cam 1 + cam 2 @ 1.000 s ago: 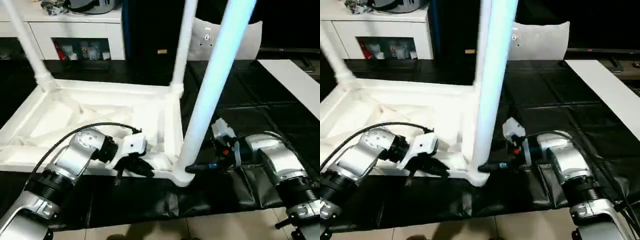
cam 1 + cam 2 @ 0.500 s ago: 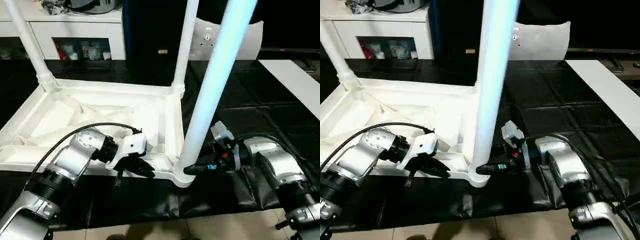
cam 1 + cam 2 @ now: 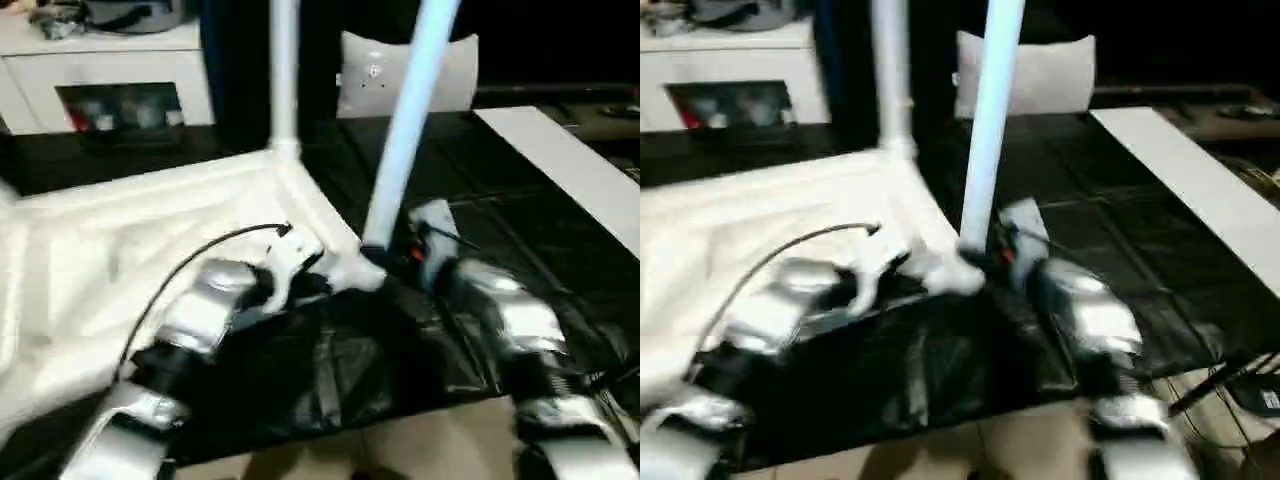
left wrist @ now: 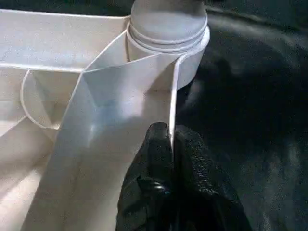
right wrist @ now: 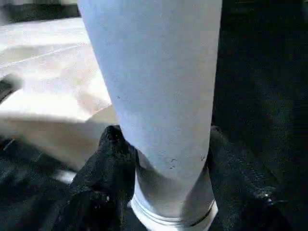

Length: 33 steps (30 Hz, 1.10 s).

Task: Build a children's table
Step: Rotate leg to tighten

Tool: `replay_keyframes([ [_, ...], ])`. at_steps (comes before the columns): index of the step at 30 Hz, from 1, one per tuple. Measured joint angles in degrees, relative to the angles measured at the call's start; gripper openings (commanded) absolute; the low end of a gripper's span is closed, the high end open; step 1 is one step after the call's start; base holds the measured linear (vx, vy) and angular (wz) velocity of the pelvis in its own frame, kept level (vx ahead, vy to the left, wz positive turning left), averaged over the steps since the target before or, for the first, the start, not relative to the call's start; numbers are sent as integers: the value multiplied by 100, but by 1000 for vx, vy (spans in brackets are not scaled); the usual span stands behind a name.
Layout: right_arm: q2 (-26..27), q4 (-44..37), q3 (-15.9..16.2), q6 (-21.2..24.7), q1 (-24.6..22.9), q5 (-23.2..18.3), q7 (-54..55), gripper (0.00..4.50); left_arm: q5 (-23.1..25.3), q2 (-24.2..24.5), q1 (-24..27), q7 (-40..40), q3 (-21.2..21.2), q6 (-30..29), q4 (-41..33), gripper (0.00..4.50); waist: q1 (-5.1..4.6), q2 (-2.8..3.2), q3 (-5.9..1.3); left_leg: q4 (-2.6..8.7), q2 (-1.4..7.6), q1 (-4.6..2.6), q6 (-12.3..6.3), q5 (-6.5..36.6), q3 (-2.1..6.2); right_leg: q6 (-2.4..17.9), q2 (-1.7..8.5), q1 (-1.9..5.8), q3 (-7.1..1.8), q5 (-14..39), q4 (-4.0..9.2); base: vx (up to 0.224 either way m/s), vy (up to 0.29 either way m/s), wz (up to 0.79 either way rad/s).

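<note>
The upturned tabletop (image 3: 120, 260) lies at 10 o'clock. Left tool (image 4: 171, 139) pinches its thin, stiff rim; right tool (image 5: 163, 159) clamps the smooth, light leg (image 3: 400, 150) low, near its socket.

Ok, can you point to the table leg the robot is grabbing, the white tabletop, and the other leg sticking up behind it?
Grabbed leg (image 5: 159, 96), right wrist view, on its tube between the tool's fingers.
Tabletop (image 4: 120, 108), left wrist view, on the rib by the corner socket.
Other leg (image 3: 284, 70), left eye view, on its upright tube.
</note>
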State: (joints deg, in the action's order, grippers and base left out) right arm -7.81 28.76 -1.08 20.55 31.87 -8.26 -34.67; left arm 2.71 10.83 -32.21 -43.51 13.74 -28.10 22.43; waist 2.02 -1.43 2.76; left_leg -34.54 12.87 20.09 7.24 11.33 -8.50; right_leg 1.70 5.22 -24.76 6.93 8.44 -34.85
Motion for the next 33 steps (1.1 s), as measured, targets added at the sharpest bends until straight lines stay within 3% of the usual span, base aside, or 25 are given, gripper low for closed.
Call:
replay_keyframes([
  [5,267,227,-69,-348,130,188,580,196,151,-200,-29,384,-43,-45,-21,0,46,2,-1,22,-1,14,-14,9,-1,-4,1,-17,-2,7,1,0,0,0],
  [6,272,292,-72,-478,130,189,581,251,158,-202,-34,392,-42,-43,-21,0,54,2,-1,23,-1,14,-20,13,-2,3,0,-17,-4,9,1,0,0,0],
  [13,120,121,-66,-536,-60,121,79,312,97,-44,-27,77,36,95,-21,0,78,4,0,25,-1,12,-25,16,-6,19,1,-17,-7,3,1,0,0,0],
  [25,-1166,-285,588,-687,-332,-246,-2767,406,-211,1065,133,-1867,389,952,-104,0,192,4,1,16,1,0,-21,14,-5,12,1,-8,-7,3,-10,0,0,0],
  [31,-1511,-418,1065,-1349,-439,-243,-3808,406,-416,1512,197,-2907,641,1365,-189,0,386,-1,0,6,1,0,-21,14,-6,10,7,6,-9,4,-8,0,0,0],
  [33,-1549,-394,1120,-1414,-461,-242,-4042,380,-423,1657,198,-3150,686,1538,-189,0,407,-3,1,5,1,0,-21,14,-6,10,7,8,-10,4,-8,0,0,0],
])
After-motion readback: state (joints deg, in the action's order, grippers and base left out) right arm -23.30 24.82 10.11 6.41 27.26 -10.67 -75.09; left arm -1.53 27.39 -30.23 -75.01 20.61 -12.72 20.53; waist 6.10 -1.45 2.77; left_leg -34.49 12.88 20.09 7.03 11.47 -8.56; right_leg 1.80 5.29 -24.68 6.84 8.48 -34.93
